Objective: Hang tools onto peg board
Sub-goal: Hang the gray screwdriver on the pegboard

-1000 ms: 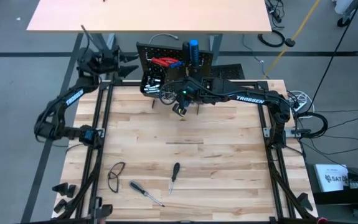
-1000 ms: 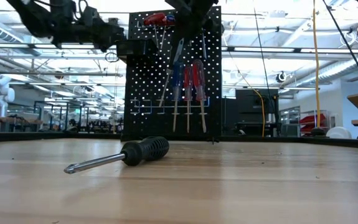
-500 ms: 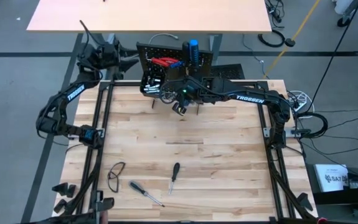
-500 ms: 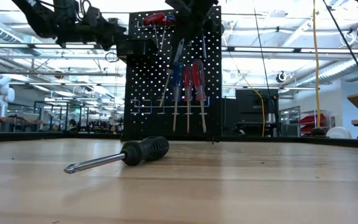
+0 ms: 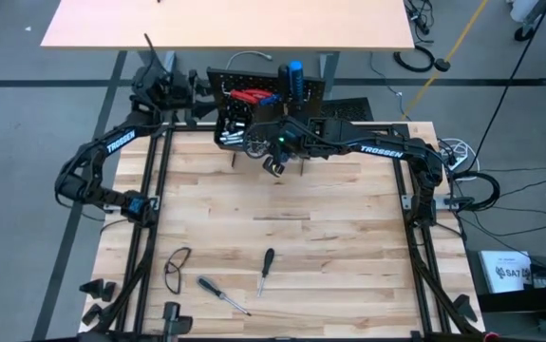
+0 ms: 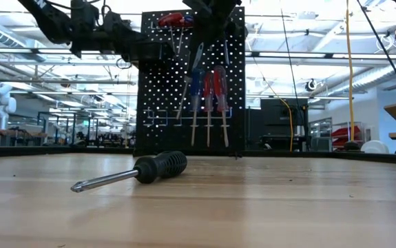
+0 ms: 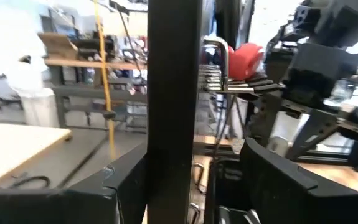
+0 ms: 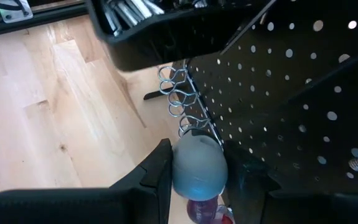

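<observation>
Pegboard (image 5: 254, 95) stands upright at your table's far edge, with red and blue screwdrivers (image 6: 208, 89) hanging on its face and red-handled pliers (image 6: 172, 21) near its top. Your right gripper (image 8: 194, 171) is up against the board, fingers closed around the rounded end of a screwdriver handle (image 8: 196, 165) beside the wire ring holder (image 8: 177, 102). Your left gripper (image 5: 185, 87) hovers at the board's left edge, fingers spread wide and straddling the panel's side. Two black-handled screwdrivers (image 5: 266, 267) and a pair of safety glasses (image 5: 177, 265) lie on the near tabletop (image 5: 329, 237).
</observation>
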Motion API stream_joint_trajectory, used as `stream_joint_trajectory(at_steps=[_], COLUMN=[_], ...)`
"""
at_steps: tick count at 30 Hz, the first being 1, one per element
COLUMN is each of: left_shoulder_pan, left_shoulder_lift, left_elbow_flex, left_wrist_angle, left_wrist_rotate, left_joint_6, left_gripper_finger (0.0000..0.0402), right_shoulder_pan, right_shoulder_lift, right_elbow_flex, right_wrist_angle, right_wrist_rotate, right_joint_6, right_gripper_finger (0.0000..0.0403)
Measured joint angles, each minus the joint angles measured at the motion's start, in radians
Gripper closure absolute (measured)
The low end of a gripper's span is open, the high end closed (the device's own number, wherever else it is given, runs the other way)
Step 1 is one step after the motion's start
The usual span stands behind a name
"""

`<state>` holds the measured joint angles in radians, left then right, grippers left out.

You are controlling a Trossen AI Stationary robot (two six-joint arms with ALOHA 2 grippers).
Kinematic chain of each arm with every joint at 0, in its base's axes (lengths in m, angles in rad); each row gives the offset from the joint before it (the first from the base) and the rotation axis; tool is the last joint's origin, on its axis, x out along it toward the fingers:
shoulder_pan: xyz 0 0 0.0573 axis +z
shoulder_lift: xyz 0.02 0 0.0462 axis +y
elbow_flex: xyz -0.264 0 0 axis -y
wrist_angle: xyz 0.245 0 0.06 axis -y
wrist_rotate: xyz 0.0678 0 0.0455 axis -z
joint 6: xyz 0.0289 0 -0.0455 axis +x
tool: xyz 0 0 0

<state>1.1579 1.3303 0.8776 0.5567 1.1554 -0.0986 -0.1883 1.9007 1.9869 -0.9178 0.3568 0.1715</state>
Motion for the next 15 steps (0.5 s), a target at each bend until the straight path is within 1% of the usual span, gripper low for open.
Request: stream_joint_trajectory(at_steps=[4, 7, 9, 11, 15], left_shoulder_pan=[-0.037, -0.064, -0.082, -0.093, -0.101], left_shoulder_lift=[-0.024, -0.051, -0.069, -0.082, -0.098], left_elbow_flex=[0.000, 0.000, 0.000, 0.000, 0.000], left_wrist_angle=[-0.102, -0.185, -0.227, -0.252, -0.256], left_wrist_rotate=[0.004, 0.000, -0.021, -0.041, -0.057], left_joint_6=[0.012, 0.074, 0.113, 0.137, 0.139], left_gripper_finger=[0.0166, 0.0166, 0.0166, 0.0166, 0.0166], right_shoulder_pan=[0.001, 0.000, 0.000, -0.001, -0.006], right_shoulder_lift=[0.000, 0.000, 0.000, 0.000, 0.000], right_elbow_flex=[0.000, 0.000, 0.000, 0.000, 0.000], right_wrist_angle=[-0.011, -0.035, -0.048, -0.048, -0.048], right_wrist_rotate=[-0.005, -0.020, -0.036, -0.047, -0.060], right_joint_6=[0.000, 0.000, 0.002, 0.012, 0.017], right_gripper_finger=[0.0302, 0.0302, 0.0302, 0.0302, 0.0302])
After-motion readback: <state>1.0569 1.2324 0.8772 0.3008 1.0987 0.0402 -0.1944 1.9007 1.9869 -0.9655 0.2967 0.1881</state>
